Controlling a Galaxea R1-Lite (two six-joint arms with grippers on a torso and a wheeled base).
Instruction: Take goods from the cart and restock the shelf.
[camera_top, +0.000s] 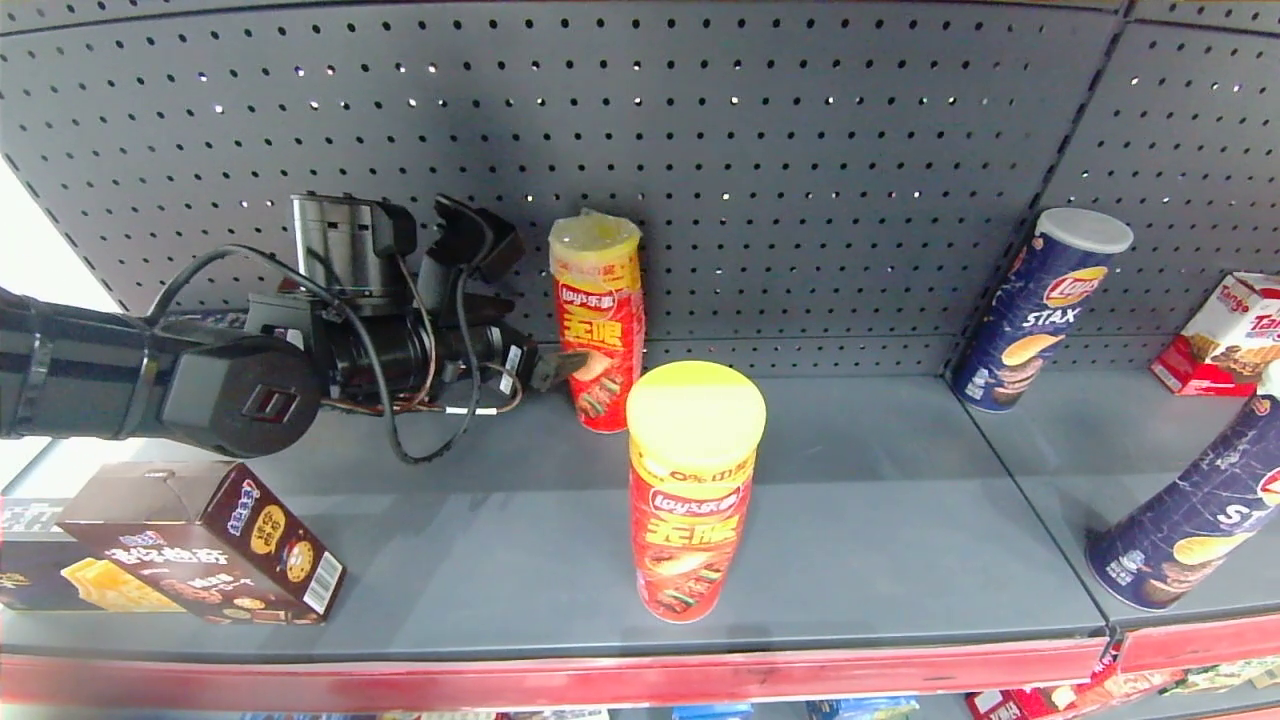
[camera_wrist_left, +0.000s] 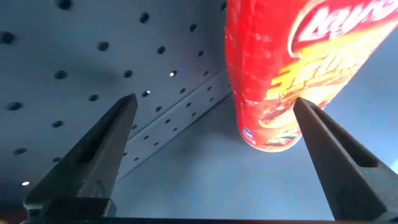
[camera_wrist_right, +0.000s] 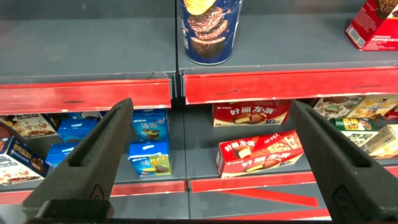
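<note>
At the far left of the grey shelf (camera_top: 880, 520) a dark snack box (camera_top: 60, 585) lies flat by the red front edge. A brown biscuit box (camera_top: 205, 540) rests tilted just beside it, partly over it. Above these the left arm stretches in from the left, level over the rear of the shelf. Its left claw (camera_top: 552, 368) sits low by the rear red can (camera_top: 598, 320). In the left wrist view the two dark fingers (camera_wrist_left: 102, 155) are spread wide and grip nothing. That can lies beyond the fingertips and nearer to one finger than the other. I cannot tell whether the fingertip touches it.

The rear red can stands upright against the pegboard back wall (camera_top: 800, 150). The front red can (camera_top: 690, 500), with a yellow lid, stands upright near the front edge. It is apart from the rear one and a little to its right.

Further right, a blue can (camera_top: 1035, 310) stands upright at the corner where the next shelf bay begins. In that bay a second blue can (camera_top: 1190, 520) stands upright near the front, and a red biscuit box (camera_top: 1215, 335) sits toward the back.

The right claw (camera_wrist_right: 212, 104) hangs released in front of the shelf's red edges, fingers wide apart and holding nothing. Beyond it are a blue can's base, red boxes (camera_wrist_right: 258, 152) and blue packs (camera_wrist_right: 149, 155) on lower shelves.
</note>
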